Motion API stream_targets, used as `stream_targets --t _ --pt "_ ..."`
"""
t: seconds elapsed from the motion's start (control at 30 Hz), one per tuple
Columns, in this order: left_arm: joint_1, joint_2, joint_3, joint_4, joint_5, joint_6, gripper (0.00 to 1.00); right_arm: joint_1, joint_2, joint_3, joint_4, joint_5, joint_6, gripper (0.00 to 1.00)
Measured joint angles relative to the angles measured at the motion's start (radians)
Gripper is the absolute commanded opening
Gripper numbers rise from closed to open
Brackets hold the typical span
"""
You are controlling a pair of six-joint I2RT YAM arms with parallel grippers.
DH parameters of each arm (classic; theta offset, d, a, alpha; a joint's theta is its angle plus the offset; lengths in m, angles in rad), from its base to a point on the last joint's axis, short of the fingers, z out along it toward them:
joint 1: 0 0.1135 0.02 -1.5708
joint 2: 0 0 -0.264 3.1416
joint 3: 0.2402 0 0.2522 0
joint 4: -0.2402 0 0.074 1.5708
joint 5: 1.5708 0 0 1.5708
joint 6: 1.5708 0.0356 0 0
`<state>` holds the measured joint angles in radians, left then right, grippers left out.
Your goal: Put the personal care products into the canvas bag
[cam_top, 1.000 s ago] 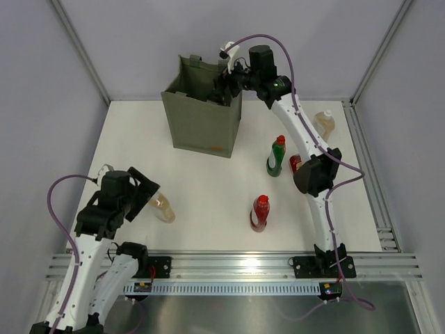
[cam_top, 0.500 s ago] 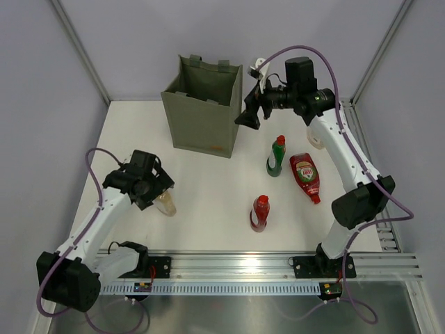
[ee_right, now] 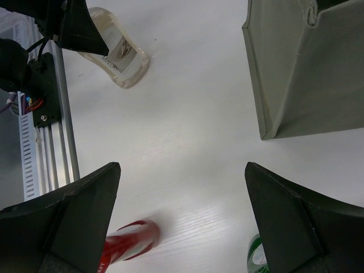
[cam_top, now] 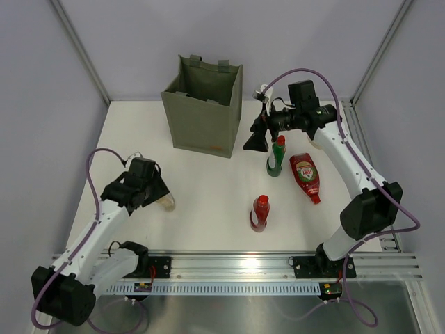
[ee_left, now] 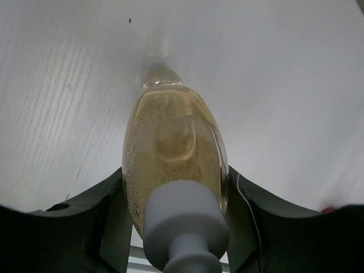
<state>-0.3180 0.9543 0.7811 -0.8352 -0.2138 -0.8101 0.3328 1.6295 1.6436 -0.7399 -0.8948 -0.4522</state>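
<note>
The olive canvas bag [cam_top: 205,111] stands at the back and also fills the right wrist view's top right corner [ee_right: 307,62]. My left gripper [cam_top: 154,195] is shut on a clear bottle of amber liquid [cam_top: 167,202] at the left. The left wrist view shows that bottle [ee_left: 173,153], grey cap nearest, with a dark finger against each side. My right gripper [cam_top: 254,141] hangs open and empty beside the green bottle with a red cap [cam_top: 276,156]. One red bottle [cam_top: 259,212] stands in the middle. Another red bottle [cam_top: 306,177] lies on its side at the right.
The right wrist view looks past its open fingers [ee_right: 74,222] at bare white table, with the red bottle [ee_right: 128,244], the green bottle [ee_right: 257,256] and the amber bottle [ee_right: 116,54] at the edges. An aluminium rail [cam_top: 243,264] runs along the near table edge.
My left gripper came down around the amber bottle and closed on it. My right arm left the bag's mouth and swung right and down beside the green bottle, still open.
</note>
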Motion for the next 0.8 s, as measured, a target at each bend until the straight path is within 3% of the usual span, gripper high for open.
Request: stream_targets --t 0.4,0.63,0.8 --pt "0.0 -0.178 -0.105 0.293 0.084 0.22 0.0 -0.015 -0.032 -0.009 -0.006 -0.061 0.019 1.0" --pt "0.0 -0.187 -0.095 0.447 0.137 0.207 0.0 -0.032 -0.039 -0.023 -0.006 -0.067 0.043 0.99" --pt "0.0 -0.134 0.041 0.435 0.167 0.151 0.0 -0.047 -0.045 -0.023 -0.005 -0.068 0.064 1.0"
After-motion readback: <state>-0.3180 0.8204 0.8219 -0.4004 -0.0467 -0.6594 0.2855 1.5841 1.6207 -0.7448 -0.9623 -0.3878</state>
